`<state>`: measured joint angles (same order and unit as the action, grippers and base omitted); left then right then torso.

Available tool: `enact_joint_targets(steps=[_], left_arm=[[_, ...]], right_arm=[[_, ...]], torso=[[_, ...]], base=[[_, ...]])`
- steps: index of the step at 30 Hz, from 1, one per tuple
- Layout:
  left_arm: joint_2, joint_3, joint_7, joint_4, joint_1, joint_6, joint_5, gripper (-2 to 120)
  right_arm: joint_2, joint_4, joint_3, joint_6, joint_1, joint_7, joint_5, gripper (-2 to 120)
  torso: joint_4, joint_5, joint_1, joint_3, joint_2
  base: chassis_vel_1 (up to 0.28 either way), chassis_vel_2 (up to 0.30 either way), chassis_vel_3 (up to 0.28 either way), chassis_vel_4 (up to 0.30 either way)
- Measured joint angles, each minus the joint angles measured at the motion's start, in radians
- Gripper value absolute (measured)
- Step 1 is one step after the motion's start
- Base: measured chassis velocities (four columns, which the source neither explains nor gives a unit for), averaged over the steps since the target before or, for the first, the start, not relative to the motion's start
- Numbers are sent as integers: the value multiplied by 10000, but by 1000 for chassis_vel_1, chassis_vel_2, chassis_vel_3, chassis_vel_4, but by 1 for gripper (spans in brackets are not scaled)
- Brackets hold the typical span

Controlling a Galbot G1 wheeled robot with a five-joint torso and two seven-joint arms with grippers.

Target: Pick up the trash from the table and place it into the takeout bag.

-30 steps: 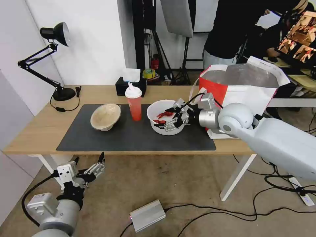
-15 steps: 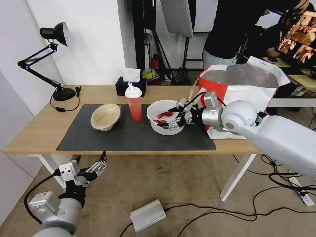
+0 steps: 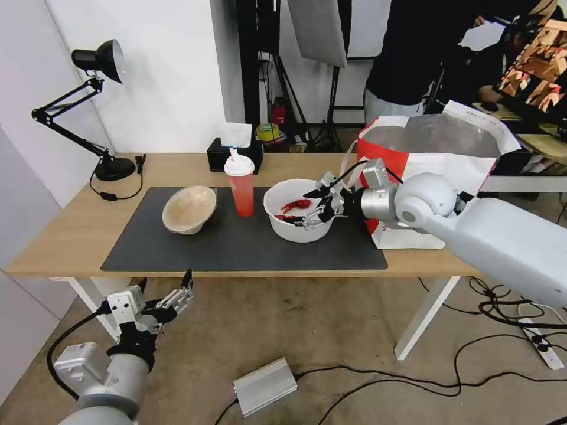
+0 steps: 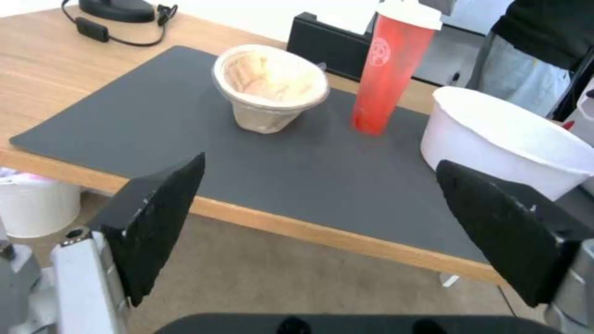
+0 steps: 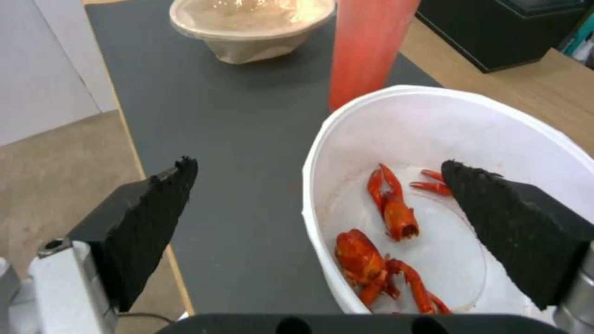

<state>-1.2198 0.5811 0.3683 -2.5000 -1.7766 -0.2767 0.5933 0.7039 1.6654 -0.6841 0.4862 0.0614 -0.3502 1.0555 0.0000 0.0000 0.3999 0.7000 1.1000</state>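
Starting from the head view: the white bowl, red cup and beige bowl all sit mid-frame on the tabletop; the takeout bag waits at right, so nothing looks bagged.

Left wrist view: the left claw hangs released, idle.

Right wrist view: the right claw, released, straddles the white bowl's near rim at lower right.

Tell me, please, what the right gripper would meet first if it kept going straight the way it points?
Most likely the near rim of the white bowl: the open right gripper straddles it, one finger over the crayfish scraps, though depth is uncertain.
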Motion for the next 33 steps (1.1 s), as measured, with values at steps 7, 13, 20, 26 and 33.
enact_joint_targets(steps=[7,13,20,26,33], left_arm=[[17,-20,-1,0,43,0,-3,100],[-30,-58,-1,0,76,0,-8,100],[-33,-129,-8,0,102,0,-12,100],[-29,-188,-15,2,139,-1,-15,100],[-25,-250,-16,57,208,-6,-18,100]], right_arm=[[58,-121,-34,45,6,-12,-9,100],[123,-240,-88,46,-8,-35,-43,100],[234,-435,-88,64,-98,-65,-110,100],[262,-561,-88,68,-167,-101,-183,100],[378,-726,-130,76,-170,-227,-318,100]], torso=[[0,0,0,0,0],[-1,0,0,0,0],[0,0,0,0,0],[0,0,0,0,0],[0,0,0,0,0]], base=[[0,0,0,0],[0,0,0,0],[0,0,0,0],[0,0,0,0],[0,0,0,0]])
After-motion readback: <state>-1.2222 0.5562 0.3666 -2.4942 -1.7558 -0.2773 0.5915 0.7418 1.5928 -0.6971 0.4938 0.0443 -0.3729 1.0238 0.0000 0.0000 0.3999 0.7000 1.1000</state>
